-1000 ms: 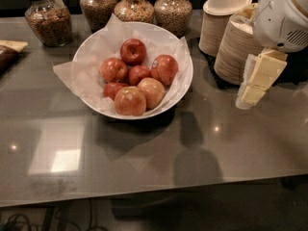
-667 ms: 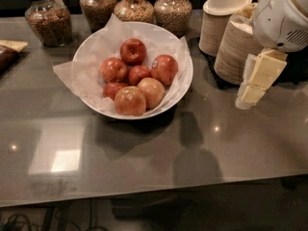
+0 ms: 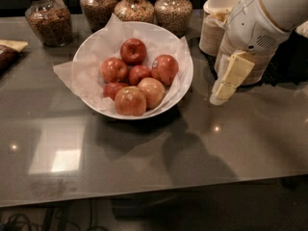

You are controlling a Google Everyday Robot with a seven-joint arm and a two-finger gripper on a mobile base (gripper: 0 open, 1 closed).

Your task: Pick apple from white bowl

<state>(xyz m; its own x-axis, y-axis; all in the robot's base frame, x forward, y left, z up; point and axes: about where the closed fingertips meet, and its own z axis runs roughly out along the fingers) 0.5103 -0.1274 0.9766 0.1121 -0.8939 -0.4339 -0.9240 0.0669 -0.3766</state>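
Note:
The white bowl (image 3: 183,88), wide and lined with crinkled white paper, stands on the grey table at centre left. It holds several apples. An evenly red one (image 3: 133,50) lies at the back, another red one (image 3: 165,69) at the right, and paler yellow-blushed ones (image 3: 130,101) at the front. A small sticker shows on the right red apple. My gripper (image 3: 225,83) hangs at the right, just beyond the bowl's right rim and above the table. It holds nothing and touches no apple.
Several glass jars of grains (image 3: 48,18) line the table's back edge. Stacks of beige paper bowls (image 3: 216,25) stand at the back right, behind my gripper. A dark wrapped item (image 3: 7,57) lies at the far left. The table's front edge runs along the bottom.
My gripper has moved a little to the left, toward the bowl's right rim. The bowl and apples have not moved.

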